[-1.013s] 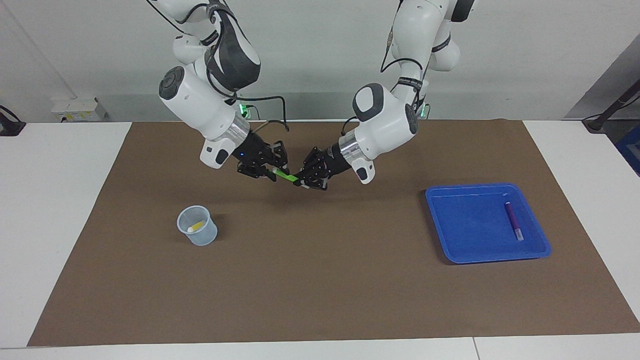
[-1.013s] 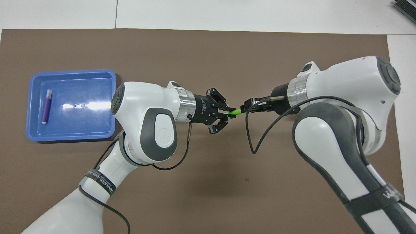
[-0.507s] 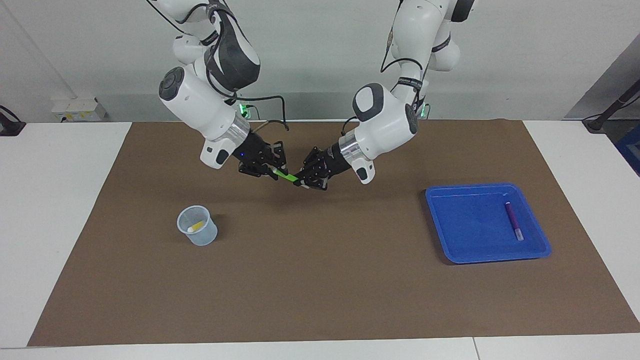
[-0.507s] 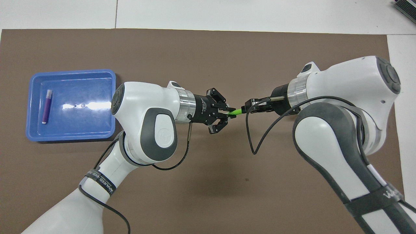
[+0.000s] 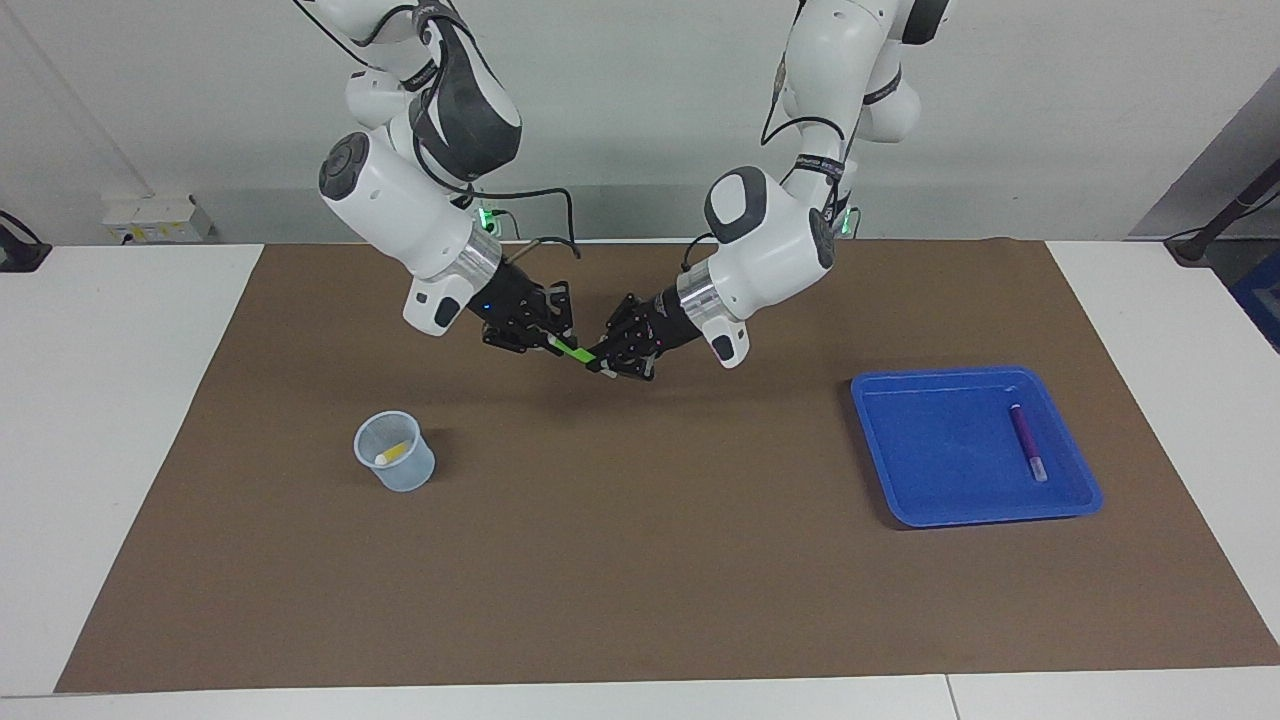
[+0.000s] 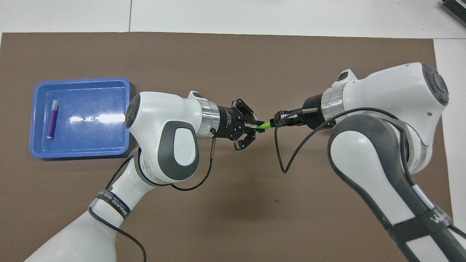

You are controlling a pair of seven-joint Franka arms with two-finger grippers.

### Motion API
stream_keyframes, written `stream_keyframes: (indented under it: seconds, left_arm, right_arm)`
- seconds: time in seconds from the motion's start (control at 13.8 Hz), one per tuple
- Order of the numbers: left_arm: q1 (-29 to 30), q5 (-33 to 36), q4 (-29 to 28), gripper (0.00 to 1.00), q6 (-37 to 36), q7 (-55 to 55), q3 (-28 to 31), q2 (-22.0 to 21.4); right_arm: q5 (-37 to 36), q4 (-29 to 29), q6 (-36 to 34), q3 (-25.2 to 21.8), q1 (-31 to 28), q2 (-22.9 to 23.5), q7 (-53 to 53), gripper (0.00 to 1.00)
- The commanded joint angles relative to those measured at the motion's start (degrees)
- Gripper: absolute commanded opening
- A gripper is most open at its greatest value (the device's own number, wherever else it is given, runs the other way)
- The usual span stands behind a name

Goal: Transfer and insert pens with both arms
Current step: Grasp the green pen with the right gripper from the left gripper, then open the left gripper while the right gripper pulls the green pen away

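So this is the mid-air handover of the green pen. Both hands are clamped on it at once: the left hand has one end, the right hand has the other, and only a short bit of green shows between them, above the brown mat roughly mid-worktop, well clear of the surface.

My read on the score: the yellow pen is sitting in the little clear cup toward the right arm's end, so that one's done. The purple pen lies in the blue tray toward the left arm's end, untouched. Green is number two of three.

Next move, I'd guess, is the left hand letting go and backing straight off along the pen's line so it doesn't twist it, then the right arm swinging over the cup and tipping the pen upright to drop it in. The cup mouth is small and already has a pen leaning in it, so the aim needs to be decent.

Pose-wise: both arms come down from their bases and bend inward, wrists angled down toward each other, hands nearly nose to nose. From overhead the right hand's fingertips are partly hidden by its own cable, so how deep its grip sits on the pen is hard to say.
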Motion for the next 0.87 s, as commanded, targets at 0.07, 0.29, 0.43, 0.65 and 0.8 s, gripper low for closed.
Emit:
stream_keyframes:
  seconds: [0.07, 0.29, 0.43, 0.65, 0.8]
  left_arm:
    - [-0.9, -0.9, -0.5, 0.00, 0.1, -0.9, 0.8, -0.9]
    - [-0.9, -0.8, -0.3, 0.49, 0.3, -0.4, 0.8, -0.9]
    - [-0.9, -0.6, 0.2, 0.72, 0.3, -0.6, 0.8, -1.0]
    - [-0.9, 0.0, 0.5, 1.00, -0.4, -0.1, 0.8, -1.3]
    - [-0.7, 0.6, 0.2, 1.00, -0.8, 0.7, 0.8, -2.0]
  right_arm:
    - [0.5, -0.4, -0.5, 0.0, -0.5, -0.4, -0.5, 0.00]
    - [0.5, -0.4, -0.5, 0.0, -0.5, -0.4, -0.2, 0.00]
    - [0.5, -0.3, -0.5, 0.0, -0.5, -0.4, 0.4, 0.00]
    - [0.4, -0.1, -0.5, -0.1, -0.9, -0.5, 0.6, 0.00]
    - [-0.2, 0.4, -1.3, -0.5, -1.1, -0.6, 0.6, 0.00]
